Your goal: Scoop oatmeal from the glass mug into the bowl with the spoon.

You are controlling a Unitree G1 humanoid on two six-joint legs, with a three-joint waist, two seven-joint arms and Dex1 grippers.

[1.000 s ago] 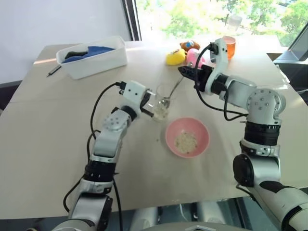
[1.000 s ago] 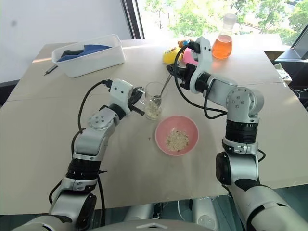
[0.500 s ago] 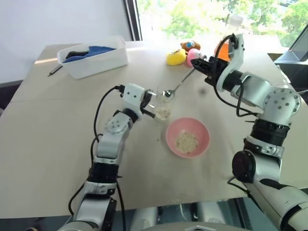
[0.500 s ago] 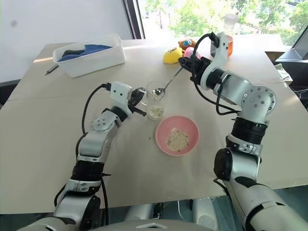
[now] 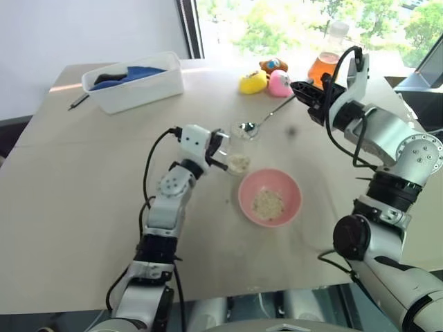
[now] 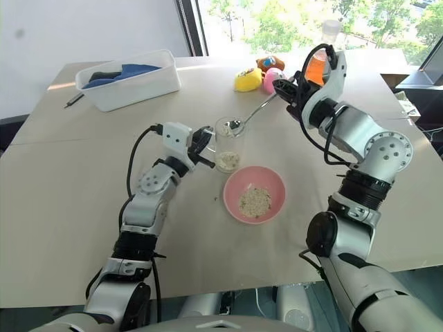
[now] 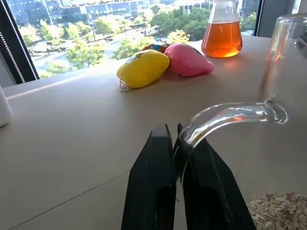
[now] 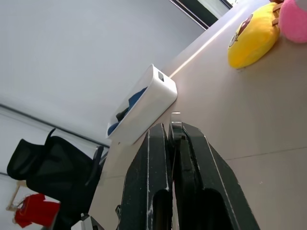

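Mid-task, scooping stage. Centre of the head views: mug [image 6: 228,145] upright on the table [image 6: 83,207], a shallow layer of oatmeal [image 6: 227,161] left at its bottom. Just below and right of the mug: bowl [image 6: 254,194], already carrying a small heap of flakes [image 6: 255,201] in its middle, so at least one transfer judged complete. A few stray flakes on the table between mug and bowl.

Left gripper [image 7: 178,143]: fingers pressed together on the mug's glass handle [image 7: 230,115], steadying the mug from its left side in the head views.

Right gripper [image 6: 282,88]: upper right of centre, fingers pinched shut on the far end of the spoon [image 6: 248,118]; handle slanting down and left, head [image 6: 234,126] at the mug's rim, clear of the oatmeal below. Load in the spoon head too small to make out.

Done, as judged: mug secured, spoon in hand, part of the oatmeal in the bowl. Left: carry of the spoon head over the bowl and tipping out, then further dips for the remainder in the mug.

Unused, along the upper edge: white tub [image 6: 128,77] at upper left, yellow [image 6: 248,79] and pink [image 6: 271,77] toys, flask [image 5: 326,57] of orange liquid at upper right
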